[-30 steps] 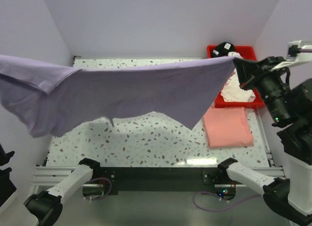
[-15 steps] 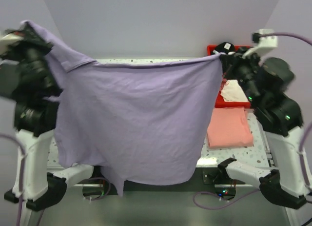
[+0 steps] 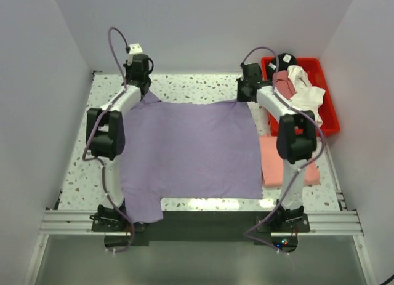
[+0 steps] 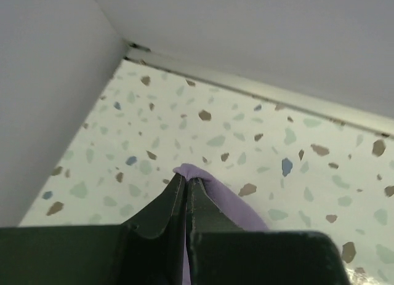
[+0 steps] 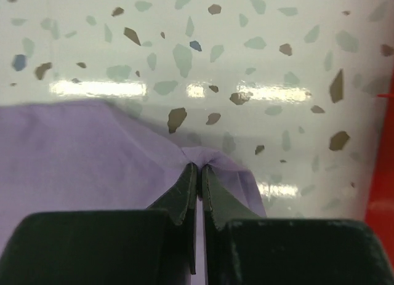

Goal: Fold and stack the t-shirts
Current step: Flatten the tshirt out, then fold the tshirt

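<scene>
over the speckled table (image 3: 80, 156): the lavender t-shirt (image 3: 191, 149) is being held spread out between the two arms, with its far edge running along near the back wall.
at the shirt's far left corner: the left gripper (image 4: 186, 179) is pinching a small fold of lavender cloth, with its jaws closed on it and its tips slanting above the tabletop.
at the shirt's far right corner: the right gripper (image 5: 198, 168) is clamping a puckered bit of the same shirt, with its jaws pressed together on the cloth.
along the near edge: the shirt's near left part seems to be hanging past the table's front over the black rail, though the overhead view is not making this clear.
right of the lavender shirt: the salmon-pink t-shirt (image 3: 274, 165) is lying folded just beside the lavender one's right edge, and the right arm is crossing above it.
far right corner: the red bin (image 3: 330, 106) is holding a bunched white shirt (image 3: 305, 91), a dusty-rose shirt (image 3: 283, 82) and a black shirt (image 3: 285, 60).
arms: both are stretching from the near edge out to the far side of the table.
</scene>
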You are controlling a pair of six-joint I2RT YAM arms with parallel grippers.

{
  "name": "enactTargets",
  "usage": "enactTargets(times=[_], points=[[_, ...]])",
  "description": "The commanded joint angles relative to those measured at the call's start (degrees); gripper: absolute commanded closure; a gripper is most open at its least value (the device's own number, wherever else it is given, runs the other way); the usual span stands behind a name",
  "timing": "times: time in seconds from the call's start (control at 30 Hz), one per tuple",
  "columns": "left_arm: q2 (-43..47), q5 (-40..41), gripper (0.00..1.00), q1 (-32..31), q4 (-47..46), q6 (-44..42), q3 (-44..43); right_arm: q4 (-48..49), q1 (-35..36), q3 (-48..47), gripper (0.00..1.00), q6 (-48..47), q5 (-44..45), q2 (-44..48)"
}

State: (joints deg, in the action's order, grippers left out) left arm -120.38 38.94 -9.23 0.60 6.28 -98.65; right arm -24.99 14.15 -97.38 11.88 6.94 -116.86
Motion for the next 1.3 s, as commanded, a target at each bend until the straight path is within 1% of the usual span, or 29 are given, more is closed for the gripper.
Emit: enactTargets(times=[0.0,0.03,0.07,0.13,0.27,0.33,0.43,0.47,0.53,0.63,0.67,0.7,0.77,0.8,0.83,0.87,0.9,0.97,1.13,1.17,1.23,1.27], points=[[-6.17,-2.55,0.98,0.09,-7.10,-2.49,-7.15,2.76,-0.88,-9.30,1.00,-0.28,-4.12,-6.07],[-7.93,-2.90,0.97,0.09,-7.37,-3.20,-8.21,2.32,-1.05,-12.97,1.00,-0.10,-5.69,-10.19],[-10.64,-2.90,0.97,0.18,-7.72,-3.82,-9.18,1.80,-1.23,-14.49,1.00,0.07,-6.32,-12.15],[-12.77,-2.99,0.94,0.27,-8.16,-5.23,-11.29,1.18,-1.58,-18.00,1.00,0.25,-6.85,-15.92],[-16.72,-3.69,0.93,1.32,-7.02,-4.79,-14.37,2.23,-1.85,-20.30,1.00,0.34,-6.85,-18.66],[-17.26,-4.13,0.93,1.94,-6.14,-3.56,-15.60,1.97,-2.29,-21.70,1.00,0.60,-6.85,-19.46],[-16.47,-3.79,0.97,2.64,-3.68,-1.28,-15.00,1.00,-2.73,-21.63,1.00,1.04,-8.26,-19.55],[-14.64,-3.52,0.97,2.82,-3.85,-0.75,-13.95,1.26,-2.73,-21.10,1.00,1.04,-8.43,-19.20],[-12.09,-2.64,0.98,2.99,-4.55,0.74,-9.21,1.61,-2.81,-19.43,1.00,1.04,-9.22,-17.62],[-6.29,-2.73,0.98,3.43,-4.56,3.81,-2.53,1.79,-2.73,-17.67,1.00,0.95,-11.41,-15.33],[-3.05,-2.81,0.98,3.43,-4.38,4.78,-0.68,1.88,-2.81,-17.14,1.00,0.87,-11.86,-14.72],[-1.46,-2.82,0.98,3.35,-4.38,6.53,3.08,1.88,-2.81,-16.70,1.00,0.78,-12.21,-14.11],[3.45,-4.04,0.99,3.43,-4.21,8.12,6.96,1.62,-2.73,-14.95,1.00,0.34,-12.65,-12.43],[4.96,-4.22,0.99,3.35,-4.12,9.87,10.81,1.53,-2.73,-14.33,1.00,0.16,-12.83,-11.99],[6.63,-4.22,0.99,3.43,-4.03,10.84,12.68,1.35,-2.73,-13.19,1.00,-0.10,-12.83,-10.86],[9.60,-4.22,1.00,3.43,-3.94,11.64,14.61,1.26,-2.73,-12.57,1.00,-0.28,-13.00,-10.41],[11.03,-4.31,1.00,3.43,-4.11,12.69,18.46,1.09,-2.73,-11.96,1.00,-0.54,-13.18,-9.89],[14.53,-5.01,1.00,3.43,-4.47,13.31,23.12,0.83,-2.73,-10.29,1.00,-0.98,-13.27,-8.31],[20.79,-3.96,1.00,3.43,-0.69,17.18,29.21,0.56,-2.73,-6.34,1.00,-1.95,-13.09,-4.88],[23.23,-4.13,1.00,3.43,2.18,18.75,30.87,0.47,-2.73,-5.81,1.00,-2.03,-12.57,-3.83],[25.62,-5.27,1.00,3.43,3.79,20.25,32.46,-0.23,-2.81,-5.01,1.00,-2.21,-11.69,-2.94],[27.98,-5.97,1.00,3.43,6.06,22.26,33.60,-0.67,-2.81,-4.92,1.00,-2.39,-11.08,-2.33]])
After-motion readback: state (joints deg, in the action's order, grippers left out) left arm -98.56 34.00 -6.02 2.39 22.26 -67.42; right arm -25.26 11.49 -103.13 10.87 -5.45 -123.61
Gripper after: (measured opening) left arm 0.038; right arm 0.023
